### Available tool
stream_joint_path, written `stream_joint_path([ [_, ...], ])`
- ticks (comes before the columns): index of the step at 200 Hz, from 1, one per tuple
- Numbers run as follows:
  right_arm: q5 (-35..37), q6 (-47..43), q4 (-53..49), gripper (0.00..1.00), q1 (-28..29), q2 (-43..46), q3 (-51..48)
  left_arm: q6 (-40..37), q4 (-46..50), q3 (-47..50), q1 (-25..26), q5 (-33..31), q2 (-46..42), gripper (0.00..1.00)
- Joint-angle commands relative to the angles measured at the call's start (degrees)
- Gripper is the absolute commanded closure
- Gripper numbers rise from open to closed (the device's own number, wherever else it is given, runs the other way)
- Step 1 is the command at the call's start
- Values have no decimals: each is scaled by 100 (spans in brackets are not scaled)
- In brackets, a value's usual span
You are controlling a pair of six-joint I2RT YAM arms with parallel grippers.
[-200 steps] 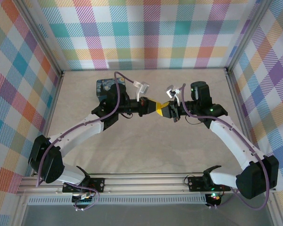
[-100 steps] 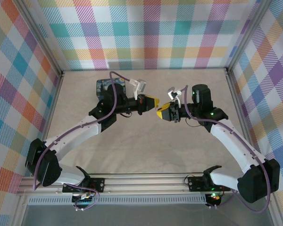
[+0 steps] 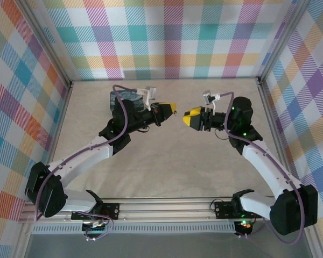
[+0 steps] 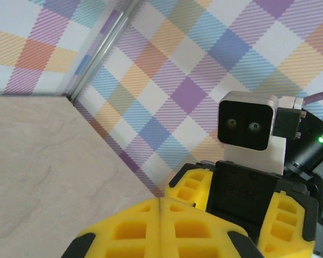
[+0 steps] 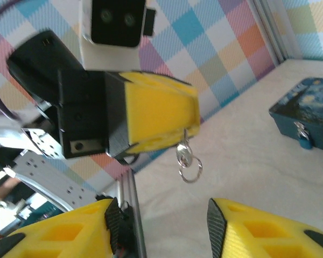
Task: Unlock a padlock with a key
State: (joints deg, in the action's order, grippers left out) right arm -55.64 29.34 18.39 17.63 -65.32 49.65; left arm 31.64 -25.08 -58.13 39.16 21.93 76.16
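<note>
Key [image 5: 184,152], seemingly silvery metal, in left gripper [image 5: 178,121]

The key [image 5: 184,155] hangs from the left end effector [image 5: 169,117], the padlock [image 5: 303,141] on the box [image 5: 307,105] behind.

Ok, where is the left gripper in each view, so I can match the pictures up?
Top external: left gripper near the picture's middle, tips pointing right.
Left wrist: left gripper at bottom centre, yellow fingers pressed together.
Right wrist: left gripper at upper centre, the key dangling from its shut fingers.
Shared landmark: the open right gripper facing it, at right in the left wrist view and along the bottom in the right wrist view.
</note>
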Motion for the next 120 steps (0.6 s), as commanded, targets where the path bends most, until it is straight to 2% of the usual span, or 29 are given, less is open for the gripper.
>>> stream_joint_path([
  [1,-140,943,1237,51,28,-217,9,242,-541,121,72,-276,-220,100],
  [36,-86,1248,1637,51,172,-580,137,294,-592,101,97,-276,-184,100],
  [120,-10,1337,1725,55,443,-921,379,288,-603,129,114,-268,-181,100],
])
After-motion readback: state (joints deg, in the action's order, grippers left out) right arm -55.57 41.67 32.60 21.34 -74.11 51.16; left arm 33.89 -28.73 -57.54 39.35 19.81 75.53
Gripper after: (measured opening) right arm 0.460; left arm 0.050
